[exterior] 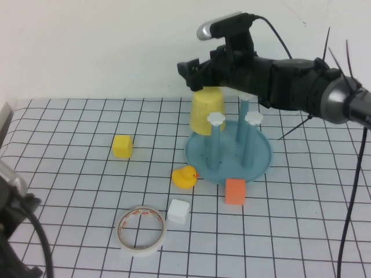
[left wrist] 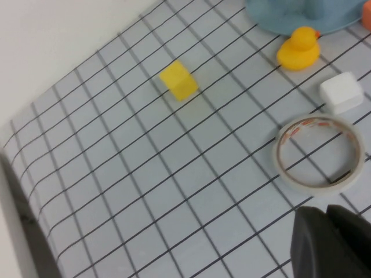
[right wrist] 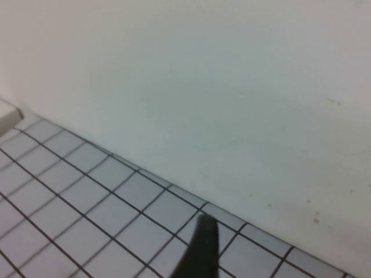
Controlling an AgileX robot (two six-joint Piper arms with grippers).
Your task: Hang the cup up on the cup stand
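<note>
The pale-yellow cup (exterior: 207,111) hangs upside down over the back-left post of the blue cup stand (exterior: 261,165), slightly tilted. Two other posts with white flower caps (exterior: 216,119) stand free in front of it. My right gripper (exterior: 194,72) hovers just above the cup's upturned base and looks open. Its wrist view shows only one dark fingertip (right wrist: 200,249), the wall and the grid mat, with no cup between the jaws. My left gripper (left wrist: 331,243) is shut and empty, raised high near the table's front left. The stand's edge shows in the left wrist view (left wrist: 295,14).
On the grid mat lie a small yellow cube (exterior: 122,146), a yellow rubber duck (exterior: 184,176), an orange cube (exterior: 235,191), a white cube (exterior: 178,211) and a tape roll (exterior: 142,230). The white wall stands close behind the stand.
</note>
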